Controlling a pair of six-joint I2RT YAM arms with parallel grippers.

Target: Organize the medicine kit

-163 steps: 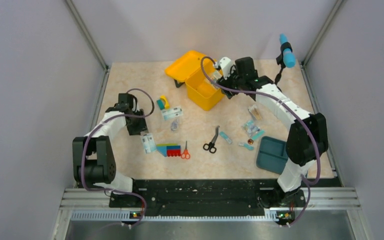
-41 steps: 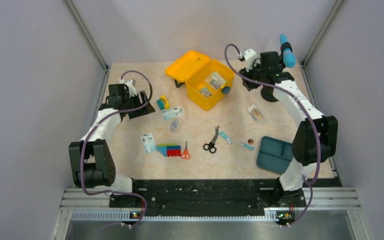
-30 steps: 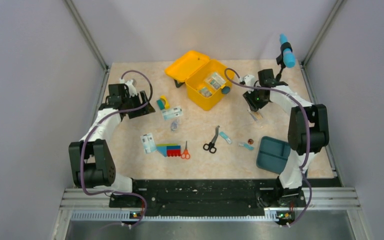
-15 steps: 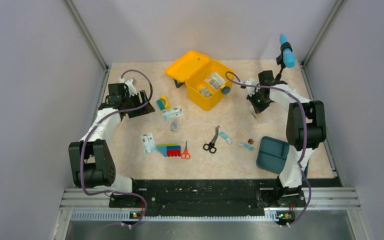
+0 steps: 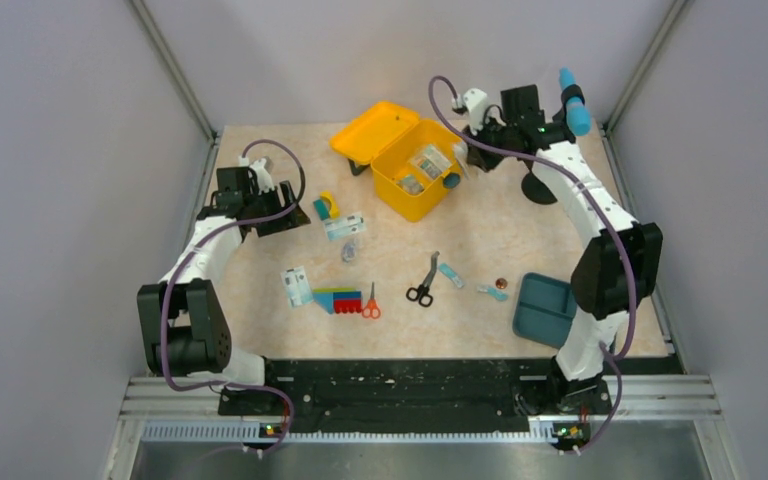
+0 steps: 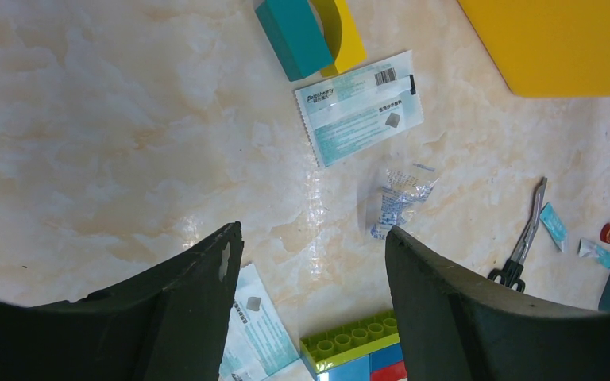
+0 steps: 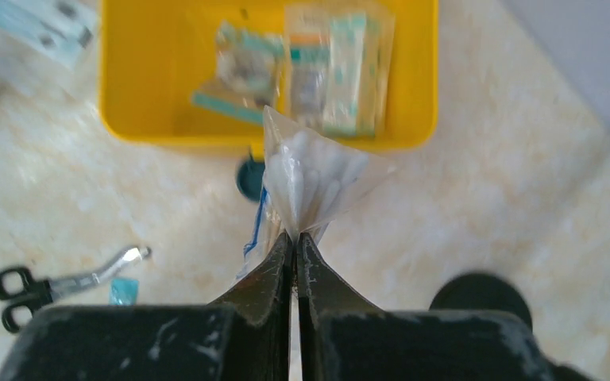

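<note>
The medicine kit (image 5: 407, 178) is a yellow box at the back centre with its lid (image 5: 370, 129) swung open to the left. Several packets lie inside it (image 7: 333, 67). My right gripper (image 5: 463, 152) hovers just off the kit's right wall, shut on a clear plastic bag (image 7: 311, 176) with white contents that hangs from the fingertips. The kit's teal latch (image 7: 249, 178) shows below the bag. My left gripper (image 6: 314, 230) stands open over the table at the left, with nothing between its fingers (image 6: 198, 309).
On the table lie a teal-printed packet (image 6: 359, 107), a small clear bag (image 6: 397, 198), a teal-and-yellow piece (image 6: 310, 32), a toy block (image 5: 337, 299), a second packet (image 5: 297, 285), orange scissors (image 5: 370, 302), black scissors (image 5: 422, 285) and a dark teal tray (image 5: 545, 308).
My right gripper shut on the clear bag on the table right of the kit, then lifted it up and back toward the kit. The left arm has risen and moved back, its gripper opening wider.
</note>
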